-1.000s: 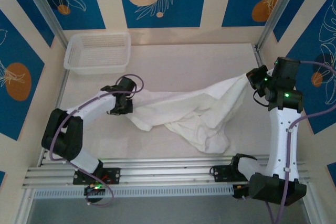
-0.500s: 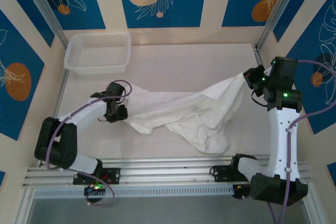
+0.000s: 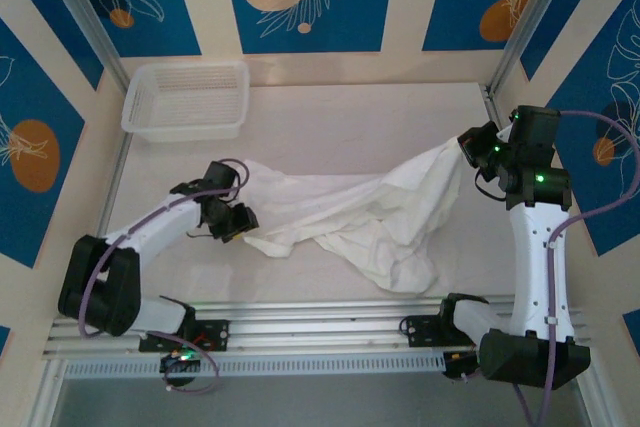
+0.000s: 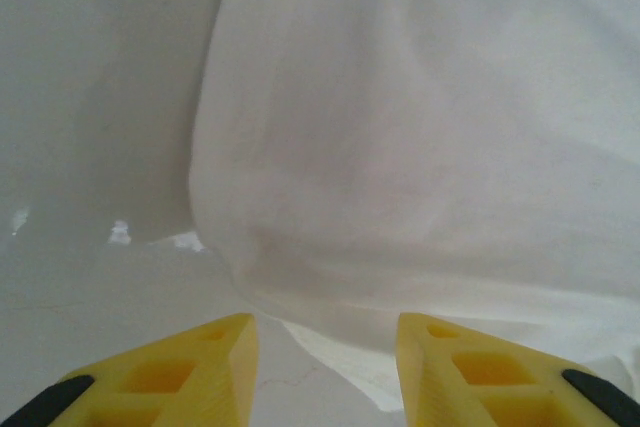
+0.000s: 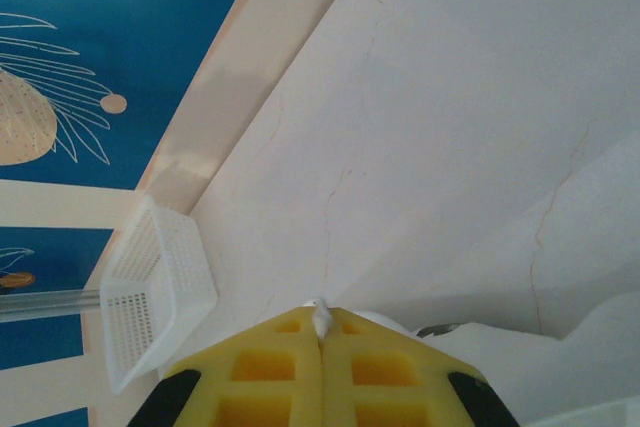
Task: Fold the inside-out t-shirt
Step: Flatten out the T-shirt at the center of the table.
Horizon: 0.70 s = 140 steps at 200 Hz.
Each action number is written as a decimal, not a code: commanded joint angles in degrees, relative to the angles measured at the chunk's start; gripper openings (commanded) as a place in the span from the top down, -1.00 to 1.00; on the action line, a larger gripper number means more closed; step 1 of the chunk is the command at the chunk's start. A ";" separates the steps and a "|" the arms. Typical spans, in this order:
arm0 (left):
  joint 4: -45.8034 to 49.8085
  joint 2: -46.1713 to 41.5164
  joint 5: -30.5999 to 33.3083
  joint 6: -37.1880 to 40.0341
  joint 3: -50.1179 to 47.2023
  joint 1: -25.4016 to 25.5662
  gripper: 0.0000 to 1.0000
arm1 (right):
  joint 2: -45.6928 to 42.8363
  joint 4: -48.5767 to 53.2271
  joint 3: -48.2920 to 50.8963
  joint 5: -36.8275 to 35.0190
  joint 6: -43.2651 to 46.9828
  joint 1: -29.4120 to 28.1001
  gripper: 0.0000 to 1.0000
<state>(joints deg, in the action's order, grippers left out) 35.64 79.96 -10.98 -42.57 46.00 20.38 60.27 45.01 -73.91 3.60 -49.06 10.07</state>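
Overhead wide; wrists close; right shares basket [image 3: 186, 131].

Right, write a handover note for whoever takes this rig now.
Left claw: open, nothing between its fingers, low at the t-shirt's left edge.
Right claw: shut on a pinch of the t-shirt's right end, lifted off the table.
T-shirt: crumpled, stretched across mid-table; basket at the far left corner.
Done: no fold yet.
Left: probably regrasp the left end, spread flat, fold.
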 commanded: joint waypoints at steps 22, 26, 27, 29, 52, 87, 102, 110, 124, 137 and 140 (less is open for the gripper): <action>2.53 3.36 4.91 -3.88 -0.80 0.34 0.18 | -0.42 -0.41 -0.60 0.28 0.08 -0.44 1.00; 2.24 3.51 5.00 -4.30 -0.97 0.31 0.18 | -0.33 -0.45 -0.61 0.32 0.08 -0.56 1.00; 2.16 3.52 5.00 -4.42 -1.03 0.29 0.18 | -0.33 -0.45 -0.57 0.34 0.09 -0.57 1.00; 1.89 3.53 4.90 -4.62 -1.18 0.32 0.17 | -0.33 -0.45 -0.59 0.38 0.03 -0.57 1.00; -1.77 2.84 2.92 -8.29 -3.36 -0.18 0.14 | -0.31 -0.41 -0.73 0.36 0.15 -0.87 1.00; -5.38 3.17 0.49 -11.63 -5.27 -1.15 0.27 | -0.42 -0.28 -1.15 0.18 0.39 -1.10 1.00; -6.23 3.17 0.81 -12.18 -5.55 -1.44 0.41 | -0.42 -0.21 -1.10 0.19 0.38 -1.27 1.00; -6.20 3.03 1.65 -12.28 -5.44 -1.56 0.48 | -0.48 -0.19 -1.14 0.21 0.38 -1.36 1.00; -6.08 2.42 3.46 -12.37 -5.46 -1.74 0.57 | -0.63 -0.09 -1.19 0.10 0.38 -1.50 1.00; -6.15 1.56 5.47 -12.30 -5.45 -1.79 0.67 | -0.68 -0.04 -1.21 -0.03 0.38 -1.54 1.00; -6.27 1.39 6.02 -12.21 -5.51 -1.82 0.70 | -0.68 -0.09 -1.21 -0.03 0.43 -1.52 1.00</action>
<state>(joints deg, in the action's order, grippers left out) 30.15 82.98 -8.43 -53.80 41.12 19.29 60.27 45.04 -73.93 3.60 -49.04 8.93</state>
